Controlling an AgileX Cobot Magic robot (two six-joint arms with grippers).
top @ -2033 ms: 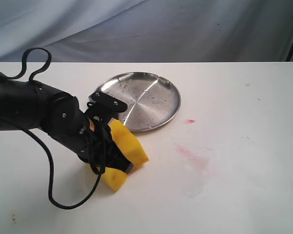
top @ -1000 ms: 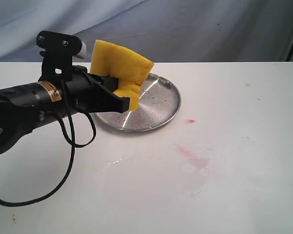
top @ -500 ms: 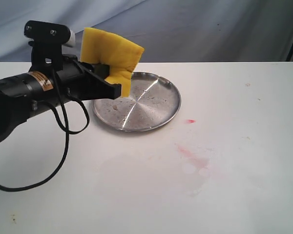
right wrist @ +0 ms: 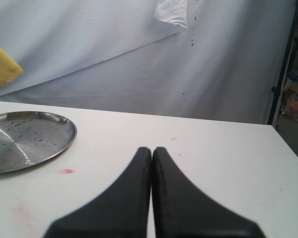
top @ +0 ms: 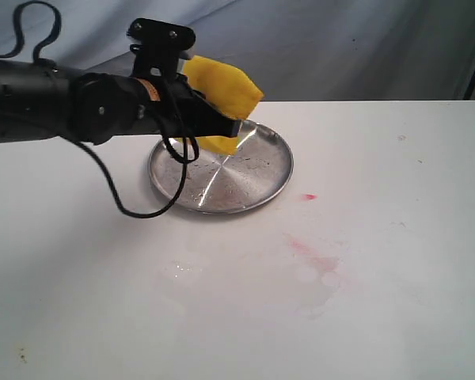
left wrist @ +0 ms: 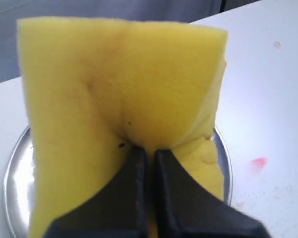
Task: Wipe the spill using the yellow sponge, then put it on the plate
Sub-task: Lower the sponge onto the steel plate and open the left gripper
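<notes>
The left gripper [top: 224,127], jaws pinching the sponge [top: 226,89], has swung right and now holds it above the plate's [top: 257,180] far rim. The right gripper's [right wrist: 151,153] jaws are pressed together.

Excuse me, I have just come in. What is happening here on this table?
The left claw pinches the yellow sponge and holds it over the far edge of the steel plate. It has not let go, and the views do not show whether the sponge touches the plate. On the table, nearer the camera than the plate, lie a faint wet patch and a pink smear. The right claw is shut, holds nothing and stays off to the side.
</notes>
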